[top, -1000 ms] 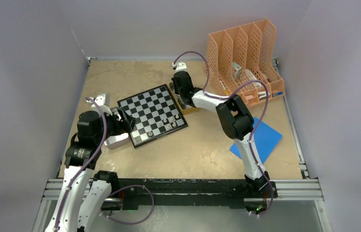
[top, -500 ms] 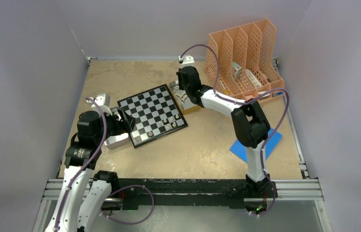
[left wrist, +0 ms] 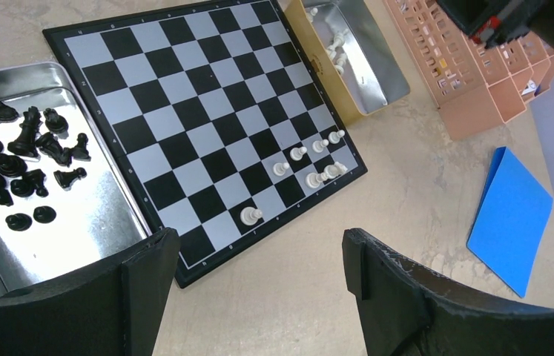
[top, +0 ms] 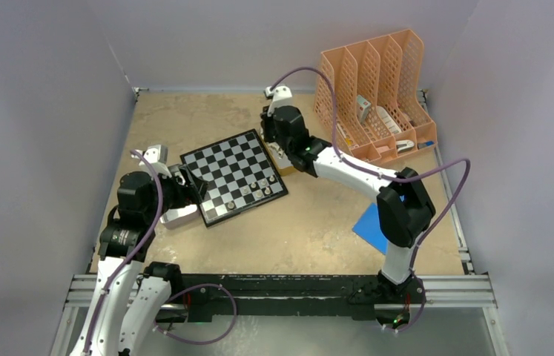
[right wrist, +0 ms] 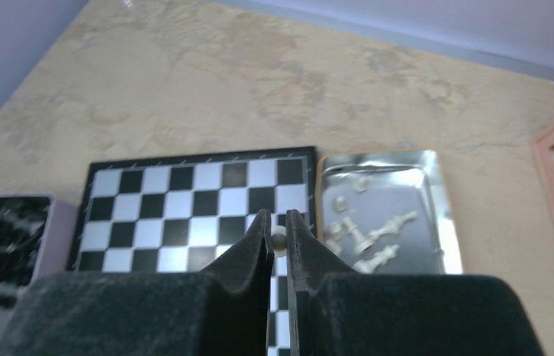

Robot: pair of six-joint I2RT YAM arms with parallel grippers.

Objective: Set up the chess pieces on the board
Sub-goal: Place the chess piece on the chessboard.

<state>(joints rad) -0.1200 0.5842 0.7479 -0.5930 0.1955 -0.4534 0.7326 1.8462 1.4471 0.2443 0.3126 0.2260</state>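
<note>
The board (top: 222, 159) lies left of the table's middle. Several pale chess pieces (left wrist: 314, 179) stand on its squares near my right-hand corner, and one (left wrist: 250, 216) stands apart at the near edge. My right gripper (right wrist: 279, 222) is shut on a small pale chess piece (right wrist: 279, 239) and hangs over the board's far right corner (top: 274, 141). My left gripper (left wrist: 259, 252) is open and empty, above the board's left edge. Black chess pieces (left wrist: 21, 148) lie in a metal tray (left wrist: 73, 222) left of the board.
A second metal tray (right wrist: 422, 193) with loose pale pieces (right wrist: 366, 241) sits against the board's right side. An orange file rack (top: 374, 96) stands at the back right. A blue sheet (top: 370, 222) lies on the table under the right arm.
My right gripper has risen from the pale-piece tray and moved left toward the board's far right corner, its arm stretching out. The left arm has stayed still.
</note>
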